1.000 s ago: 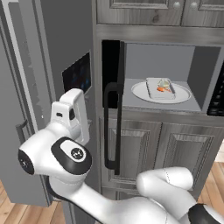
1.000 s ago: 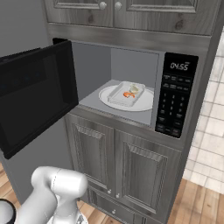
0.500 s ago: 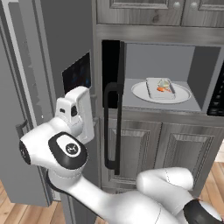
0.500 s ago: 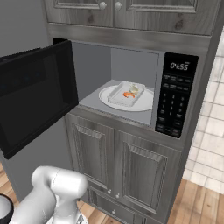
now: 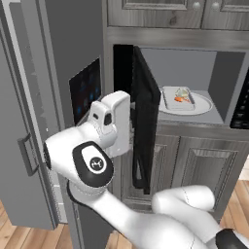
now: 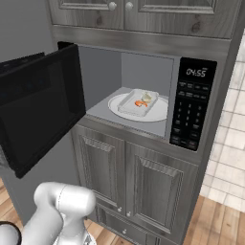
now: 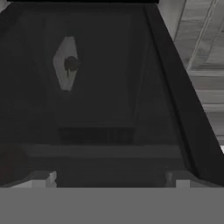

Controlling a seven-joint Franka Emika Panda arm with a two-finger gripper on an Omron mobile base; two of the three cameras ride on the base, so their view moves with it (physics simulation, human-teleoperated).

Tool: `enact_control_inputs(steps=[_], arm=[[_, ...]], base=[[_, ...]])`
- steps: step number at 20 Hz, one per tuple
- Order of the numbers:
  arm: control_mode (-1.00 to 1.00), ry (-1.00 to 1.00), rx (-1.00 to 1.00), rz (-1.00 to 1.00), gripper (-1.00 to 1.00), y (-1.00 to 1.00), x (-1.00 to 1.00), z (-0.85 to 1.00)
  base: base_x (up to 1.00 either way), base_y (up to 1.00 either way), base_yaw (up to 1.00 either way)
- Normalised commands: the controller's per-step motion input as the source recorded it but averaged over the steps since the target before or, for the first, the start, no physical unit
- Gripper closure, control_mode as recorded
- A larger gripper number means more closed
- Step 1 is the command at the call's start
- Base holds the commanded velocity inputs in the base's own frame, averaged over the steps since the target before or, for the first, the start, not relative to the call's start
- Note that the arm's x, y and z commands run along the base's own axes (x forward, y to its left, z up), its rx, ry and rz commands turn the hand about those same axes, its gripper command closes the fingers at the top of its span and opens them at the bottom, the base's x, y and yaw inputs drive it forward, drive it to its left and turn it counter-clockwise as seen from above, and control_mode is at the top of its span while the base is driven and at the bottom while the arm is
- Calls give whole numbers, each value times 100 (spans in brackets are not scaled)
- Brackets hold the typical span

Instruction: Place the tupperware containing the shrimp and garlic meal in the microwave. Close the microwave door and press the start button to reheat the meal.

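Note:
The microwave [image 6: 143, 76] stands open, its cavity lit. On the white turntable plate [image 6: 160, 112] rests the clear tupperware [image 6: 136, 104] with the orange shrimp [image 6: 141, 103] and the pale garlic [image 6: 147, 97]; from the other side the tupperware [image 5: 178, 96] sits deep in the cavity. The black microwave door [image 5: 145, 116] is partly swung, edge-on to the left base view. My hand [image 5: 115, 124] is against the door's outer face. In the hand view dark door glass [image 7: 96, 87] lies close ahead, and my gripper [image 7: 111, 179] shows fingertips far apart, holding nothing.
The control panel [image 6: 191, 105] with a 04:55 display is right of the cavity. The tall grey fridge [image 5: 58, 73] with a dark touch panel [image 5: 85, 90] stands left of the door. Grey cabinet doors [image 6: 129, 186] are below and wood floor lies at the base.
My hand has moved right against the door's outer face, and the door has swung some way toward the cavity. The tupperware has stayed on the plate.

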Motion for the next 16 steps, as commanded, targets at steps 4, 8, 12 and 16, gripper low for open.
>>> enact_control_inputs(steps=[4, 8, 12, 16], arm=[[-100, -10, 3, -12, -100, -100, -59, 13], [-100, -9, 7, -9, -100, -100, -35, 3], [-100, -5, 10, -5, -100, -100, -1, 0], [-100, -4, 10, -2, -100, -100, 1, 0]], base=[[0, 0, 0], [0, 0, 0], [0, 0, 0], [0, 0, 0]])
